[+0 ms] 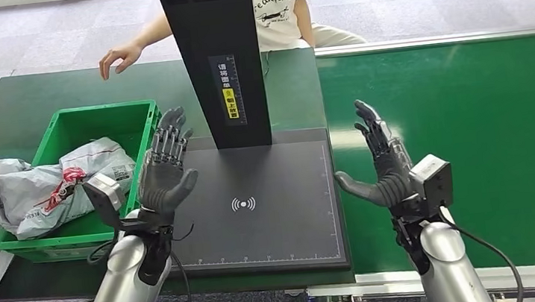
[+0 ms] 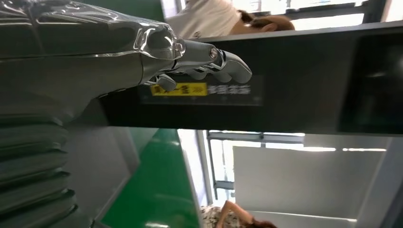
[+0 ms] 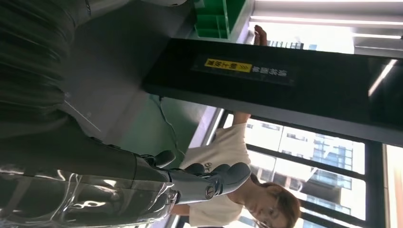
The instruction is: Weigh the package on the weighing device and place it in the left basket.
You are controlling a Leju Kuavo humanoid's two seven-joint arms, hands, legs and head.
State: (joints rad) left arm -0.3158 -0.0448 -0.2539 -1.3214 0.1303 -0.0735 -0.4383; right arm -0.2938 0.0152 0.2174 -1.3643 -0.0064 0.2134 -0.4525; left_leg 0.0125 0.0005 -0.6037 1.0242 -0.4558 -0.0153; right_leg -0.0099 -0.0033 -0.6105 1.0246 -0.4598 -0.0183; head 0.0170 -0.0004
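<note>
Both hands, left hand (image 1: 165, 171) and right hand (image 1: 383, 161), empty, fingers spread, flanking the black scale post (image 1: 219, 58).

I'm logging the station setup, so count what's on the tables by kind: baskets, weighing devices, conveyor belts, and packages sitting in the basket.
Green basket: 1
Weighing device: 1
Green conveyor belt: 1
Grey packages in the basket: 2 that I can tell apart; more may be hidden
Total: 5
</note>
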